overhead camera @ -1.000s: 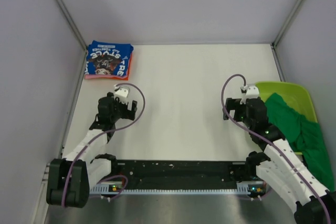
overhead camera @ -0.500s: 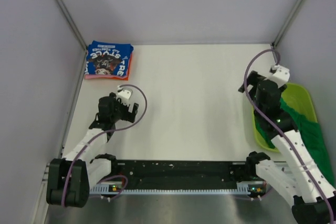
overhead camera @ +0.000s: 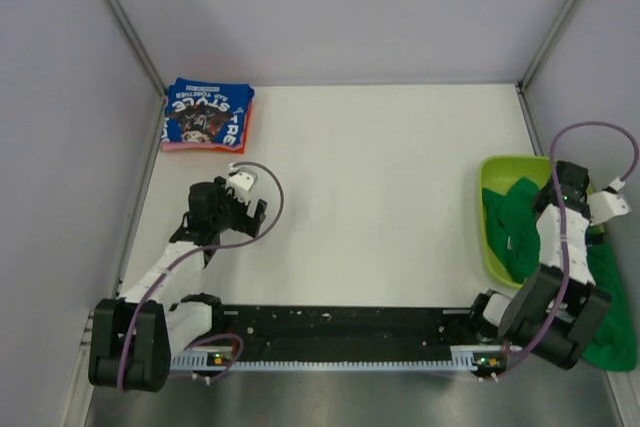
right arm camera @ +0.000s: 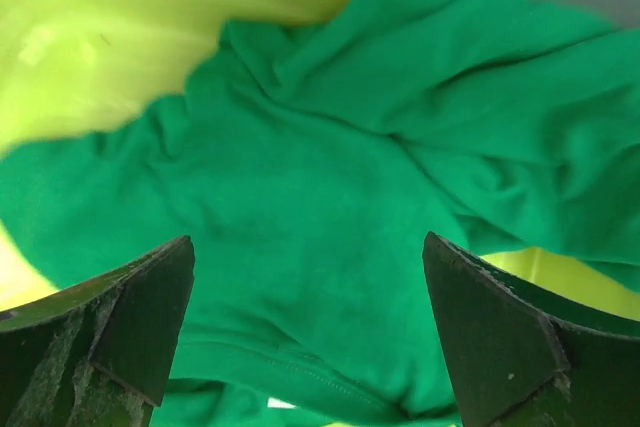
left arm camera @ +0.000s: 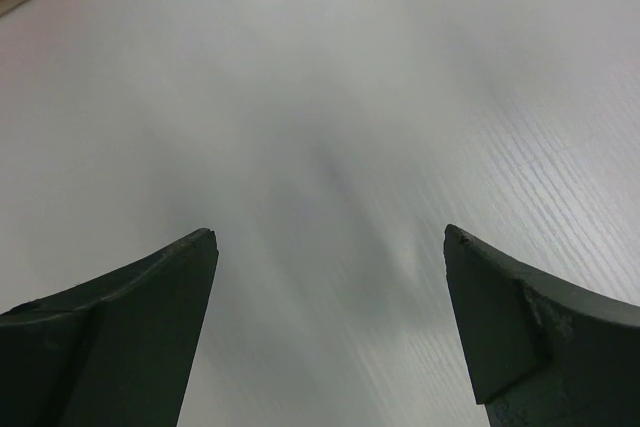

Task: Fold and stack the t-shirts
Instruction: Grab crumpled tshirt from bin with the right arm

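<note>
You had a white matte bench (overhead camera: 380,177). In the left wrist view the bench (left arm camera: 330,97) showed a faint linear grain on the right side. A lime-green plastic tub (overhead camera: 510,167) sat at the bench's right edge, close to the right wall panel. It had rounded corners and its long side ran near-to-far. In the right wrist view the tub (right arm camera: 90,37) inner wall read smooth yellow-green. Grey wall panels (overhead camera: 340,7) closed off the left, far and right sides. Aluminium struts (overhead camera: 120,17) ran up the two far corners. A black rail (overhead camera: 340,322) ran along the near edge, with a brushed metal strip (overhead camera: 340,402) below it.
</note>
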Robot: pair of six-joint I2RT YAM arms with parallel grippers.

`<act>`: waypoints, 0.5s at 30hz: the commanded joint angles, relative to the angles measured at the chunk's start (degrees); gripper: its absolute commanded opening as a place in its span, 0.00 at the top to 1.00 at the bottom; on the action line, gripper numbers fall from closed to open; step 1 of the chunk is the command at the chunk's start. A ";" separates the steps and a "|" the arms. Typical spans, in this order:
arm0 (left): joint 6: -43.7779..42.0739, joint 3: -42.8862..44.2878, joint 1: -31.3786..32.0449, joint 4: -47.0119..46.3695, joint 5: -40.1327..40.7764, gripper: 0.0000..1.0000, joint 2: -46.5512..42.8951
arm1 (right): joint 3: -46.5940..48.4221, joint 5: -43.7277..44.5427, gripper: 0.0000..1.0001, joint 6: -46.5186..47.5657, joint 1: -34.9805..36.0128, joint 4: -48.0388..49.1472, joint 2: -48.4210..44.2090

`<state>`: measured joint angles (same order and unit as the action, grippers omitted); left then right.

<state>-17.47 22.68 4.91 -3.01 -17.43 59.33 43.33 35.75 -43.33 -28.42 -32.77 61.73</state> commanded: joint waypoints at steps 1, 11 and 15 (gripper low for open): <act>-0.98 2.28 -0.34 -0.25 -1.82 0.02 0.70 | -0.97 -7.43 0.06 -0.09 -1.46 5.34 10.66; -0.98 2.81 -0.34 -0.25 -0.06 0.03 1.84 | -6.15 -25.02 1.00 8.52 -1.46 19.94 15.78; -1.16 3.08 -0.34 0.19 -0.67 0.04 2.11 | -5.45 -28.27 1.00 11.42 -1.63 19.68 11.06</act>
<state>-17.98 23.44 4.91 -1.98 -17.52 61.23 37.89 15.00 -35.62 -29.80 -17.54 77.95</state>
